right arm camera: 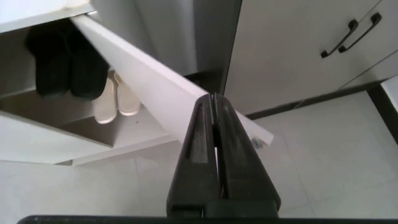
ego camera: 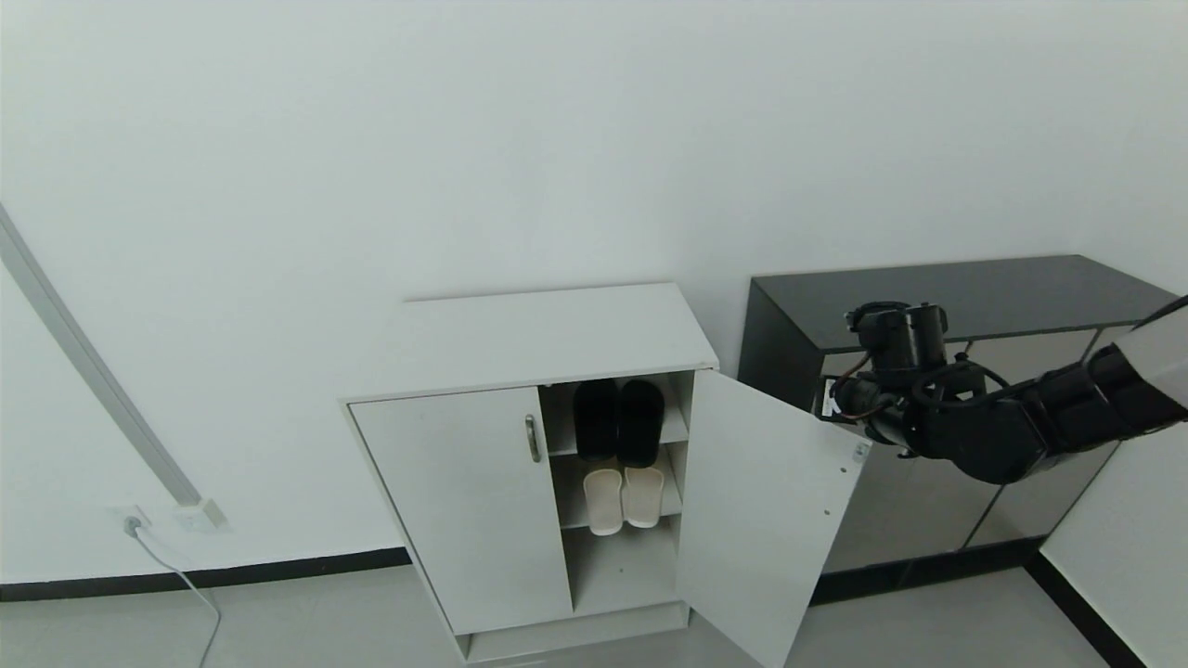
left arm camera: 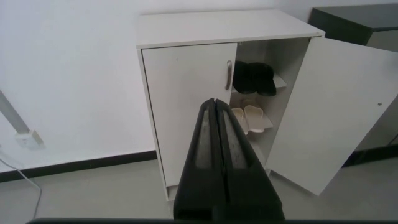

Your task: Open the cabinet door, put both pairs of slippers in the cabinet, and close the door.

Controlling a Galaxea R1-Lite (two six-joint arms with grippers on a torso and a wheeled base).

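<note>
a white cabinet [ego camera: 548, 334] stands against a plain white wall [ego camera: 464, 139] on a smooth pale grey floor [ego camera: 278, 631], with black skirting [ego camera: 232, 575] running along the foot of the wall. its left door [ego camera: 464, 501] is shut and carries a slim metal handle [ego camera: 533, 438] at its inner edge; its right door [ego camera: 761, 501] is swung wide open toward the room. inside, the black slippers [ego camera: 617, 422] sit side by side on the upper shelf, heels outward, and the white slippers [ego camera: 624, 498] sit as a pair on the shelf just below. to the cabinet's right, near but apart from it, is a dark sideboard [ego camera: 947, 292] with a black top and glossy grey fronts fitted with dark pulls [right arm camera: 351, 34]. on the left of the wall a grey conduit [ego camera: 83, 362] slants down to a socket [ego camera: 130, 520], and a cable [ego camera: 186, 580] drops from there to the floor. the right gripper [right arm camera: 214, 98] is at the open door's outer edge, near its top corner, fingers pressed together with nothing between them (whether the tips touch the door cannot be told). the left gripper [left arm camera: 214, 102] hangs well back from the cabinet, pointing at its front, fingers likewise clenched on nothing.
</note>
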